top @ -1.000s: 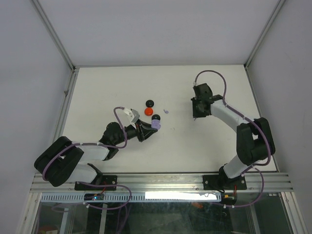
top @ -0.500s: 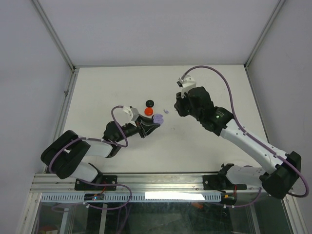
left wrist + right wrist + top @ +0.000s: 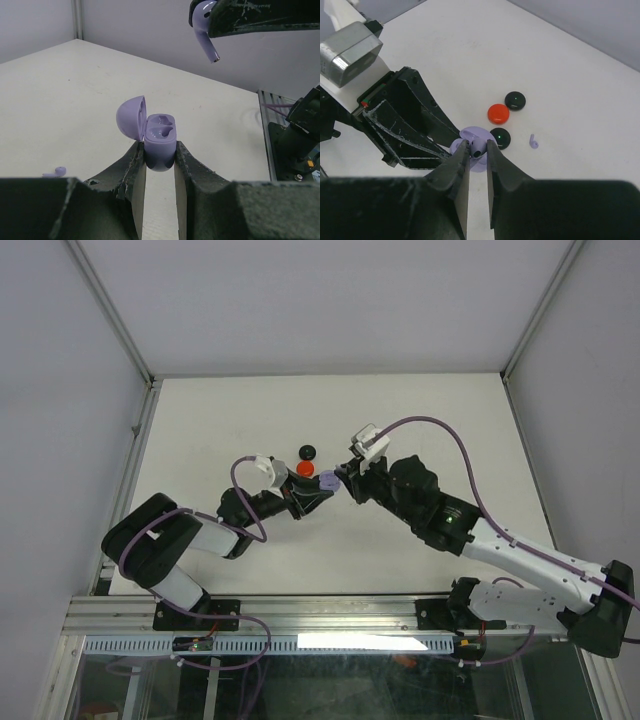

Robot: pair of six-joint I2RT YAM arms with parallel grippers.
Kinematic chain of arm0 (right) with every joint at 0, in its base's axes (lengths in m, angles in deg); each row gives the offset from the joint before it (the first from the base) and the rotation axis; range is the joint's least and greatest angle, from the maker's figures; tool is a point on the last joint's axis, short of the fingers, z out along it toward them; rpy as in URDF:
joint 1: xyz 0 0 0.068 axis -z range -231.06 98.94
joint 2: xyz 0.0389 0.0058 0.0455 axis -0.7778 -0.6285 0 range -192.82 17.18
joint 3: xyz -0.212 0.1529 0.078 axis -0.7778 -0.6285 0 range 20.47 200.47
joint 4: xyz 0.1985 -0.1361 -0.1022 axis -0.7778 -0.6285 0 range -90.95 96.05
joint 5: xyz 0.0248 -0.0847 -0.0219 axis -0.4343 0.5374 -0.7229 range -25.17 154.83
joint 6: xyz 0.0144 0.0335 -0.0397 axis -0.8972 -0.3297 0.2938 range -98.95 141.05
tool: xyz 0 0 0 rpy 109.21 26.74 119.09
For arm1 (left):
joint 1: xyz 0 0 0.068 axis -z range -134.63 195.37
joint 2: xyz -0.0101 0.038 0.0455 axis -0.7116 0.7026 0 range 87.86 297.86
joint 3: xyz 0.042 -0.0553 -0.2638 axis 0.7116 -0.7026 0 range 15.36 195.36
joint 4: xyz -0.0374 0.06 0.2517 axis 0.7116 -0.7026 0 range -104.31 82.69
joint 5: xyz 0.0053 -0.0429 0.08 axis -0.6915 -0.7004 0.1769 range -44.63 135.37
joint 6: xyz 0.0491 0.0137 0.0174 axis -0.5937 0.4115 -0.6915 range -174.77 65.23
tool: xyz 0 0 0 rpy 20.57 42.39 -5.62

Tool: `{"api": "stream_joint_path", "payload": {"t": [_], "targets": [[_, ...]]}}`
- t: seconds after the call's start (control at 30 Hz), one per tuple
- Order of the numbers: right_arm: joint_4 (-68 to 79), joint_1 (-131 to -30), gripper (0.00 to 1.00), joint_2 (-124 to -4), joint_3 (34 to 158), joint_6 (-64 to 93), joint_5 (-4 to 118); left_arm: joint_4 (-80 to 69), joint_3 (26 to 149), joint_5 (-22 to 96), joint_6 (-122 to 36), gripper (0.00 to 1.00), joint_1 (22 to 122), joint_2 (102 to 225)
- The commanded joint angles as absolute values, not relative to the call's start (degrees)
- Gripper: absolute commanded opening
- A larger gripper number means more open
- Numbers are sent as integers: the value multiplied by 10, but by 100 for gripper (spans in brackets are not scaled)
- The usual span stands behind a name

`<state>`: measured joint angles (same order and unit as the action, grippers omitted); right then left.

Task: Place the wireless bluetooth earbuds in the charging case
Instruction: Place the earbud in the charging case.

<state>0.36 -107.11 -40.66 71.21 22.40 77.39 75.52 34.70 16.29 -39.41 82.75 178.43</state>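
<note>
Nearest of all, on the near side of the lilac charging case, a slotted aluminium rail runs along the table edge with both arm bases bolted to it. The left arm reaches toward the case from its near left and the right arm from its near right, and the two meet at it roughly mid-table. The left gripper is clamped on the case's lower half, one finger on each side. The domed lid is hinged back and two moulded wells face up; whether the case touches the surface cannot be told. Just above the case and apart from it, the right gripper pinches a lilac earbud between its closed fingertips, the stem hanging downward. Just beyond the case sits the nearer black round case, then the red round case, and farthest from it the farther black round case. A loose lilac earbud lies flat beyond the case and slightly to its right, close to the nearer black one. All of these rest on the matt white table, which is plain apart from a few faint dark specks. Far beyond the case the surface ends at a back edge. Pale grey walls rise on three sides and meet at slim metal corner posts.
</note>
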Motion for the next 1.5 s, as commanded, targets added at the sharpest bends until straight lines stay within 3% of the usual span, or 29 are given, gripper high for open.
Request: {"api": "stream_joint_path", "payload": {"t": [0.0,1.47], "targets": [[103,-1084,10,-392,700,261,763,883,361,150,-397,0,824,1775],[210,-1115,8,-437,638,314,796,876,342,155,-328,0,825,1719]]}}
